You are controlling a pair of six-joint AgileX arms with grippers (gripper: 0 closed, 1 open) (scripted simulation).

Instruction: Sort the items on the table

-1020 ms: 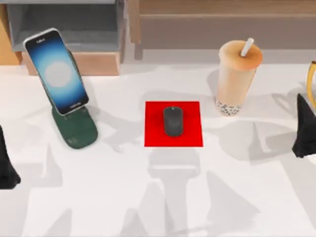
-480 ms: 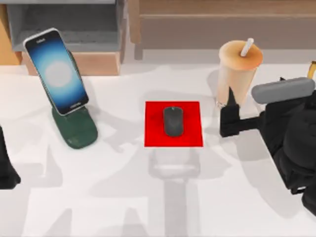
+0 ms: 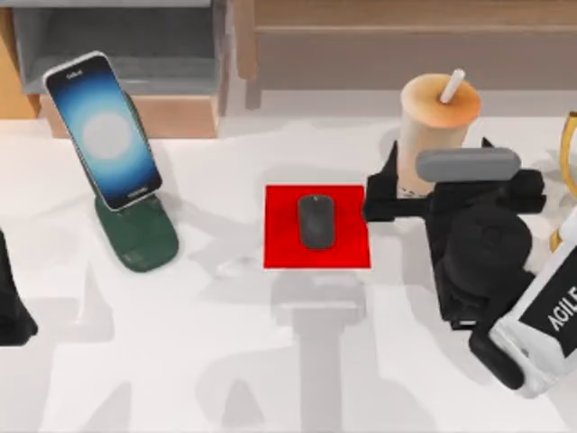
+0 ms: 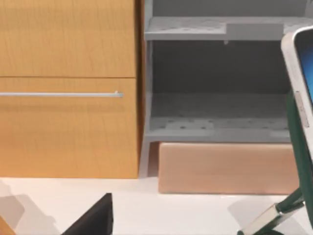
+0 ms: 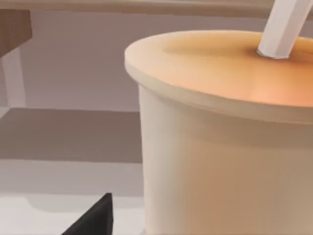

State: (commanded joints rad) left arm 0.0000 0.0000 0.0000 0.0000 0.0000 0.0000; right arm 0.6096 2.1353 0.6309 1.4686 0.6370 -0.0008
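White worktop: my right claw, open, brackets the bubble tea cup; next, I clench.

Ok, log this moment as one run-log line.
right end effector: open, at cup base | left arm: parked, table's left edge | mouse: on mat | phone: on stand

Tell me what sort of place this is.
Probably a rendered home-office desk: a large white tabletop with a small dark grey oval mouse on a flat red square mat, backed by a wooden drawer cabinet and grey shelves.
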